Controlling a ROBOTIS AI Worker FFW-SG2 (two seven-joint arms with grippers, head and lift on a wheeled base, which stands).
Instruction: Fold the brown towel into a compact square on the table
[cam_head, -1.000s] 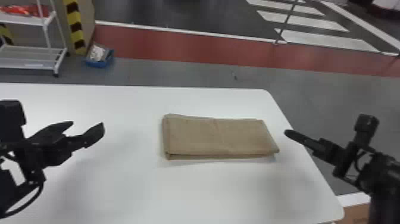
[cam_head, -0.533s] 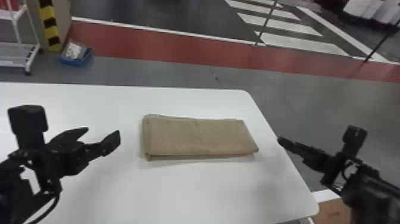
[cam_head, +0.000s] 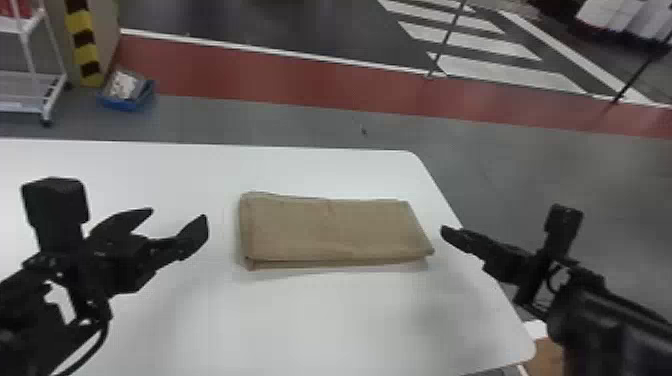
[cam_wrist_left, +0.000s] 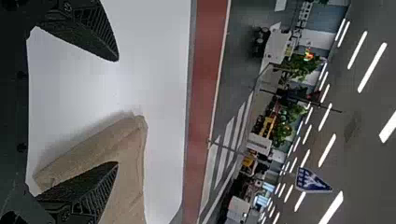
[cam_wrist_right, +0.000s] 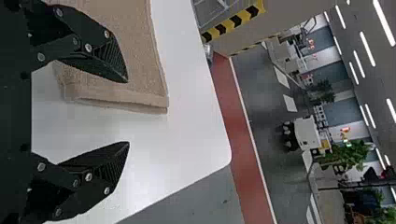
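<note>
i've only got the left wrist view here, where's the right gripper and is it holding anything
Observer: The right gripper shows by the right end of the towel in the head view. In its own wrist view the jaws stand wide apart, clamped on nothing.
Operator: ok and what shape is the whole towel in, i just see one end
Observer: From the head view it is a flat folded rectangle, clearly longer from left to right than from front to back, so not a square yet.
Operator: is the far end hanging off the table
Observer: No, the right end lies on the table, near its right edge, with a strip of white tabletop between.
</note>
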